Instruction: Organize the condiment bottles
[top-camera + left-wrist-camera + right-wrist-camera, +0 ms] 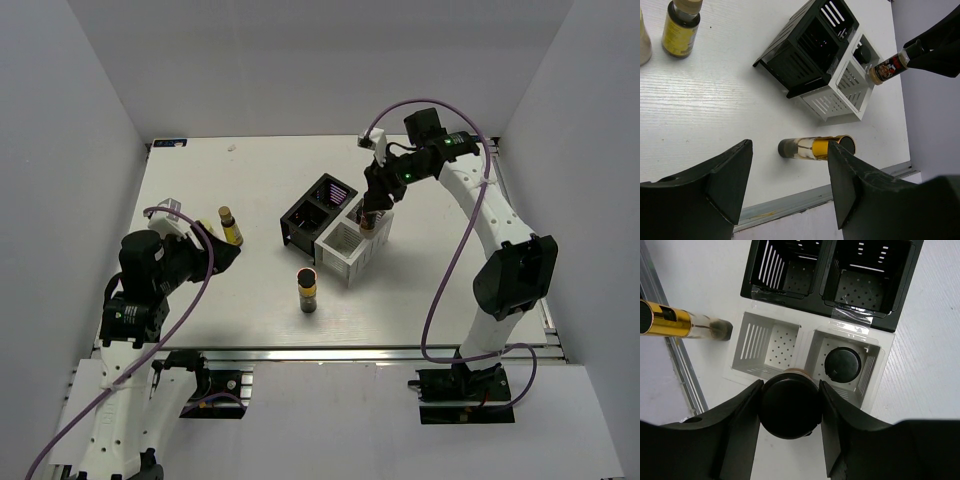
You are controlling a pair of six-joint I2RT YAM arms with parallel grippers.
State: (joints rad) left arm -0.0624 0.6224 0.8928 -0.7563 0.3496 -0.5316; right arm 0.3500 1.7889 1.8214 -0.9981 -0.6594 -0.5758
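The right tool (790, 407) clamps both fingers on the black cap of an amber-bodied condiment bottle (886, 68), holding it over the white half of a black-and-white, four-compartment slotted plastic rack (322, 205) on the white bench (220, 310). Which compartment it hangs above cannot be told. The left tool (790, 147) stands wide open and empty at the bench's left side.

The right wrist view alone looks straight down into the rack, where a black-capped bottle (842, 364) already sits in one white compartment; the other three are bare. The overhead view shows a clear bottle with gold band and dark cap (308, 290) upright just in front of the rack. The left wrist view adds a tan-capped, yellow-labelled bottle (681, 27) and, beside it at the frame's edge, a pale cream bottle (643, 42).

The held bottle's label carries a red, black and white graphic; no writing is legible.
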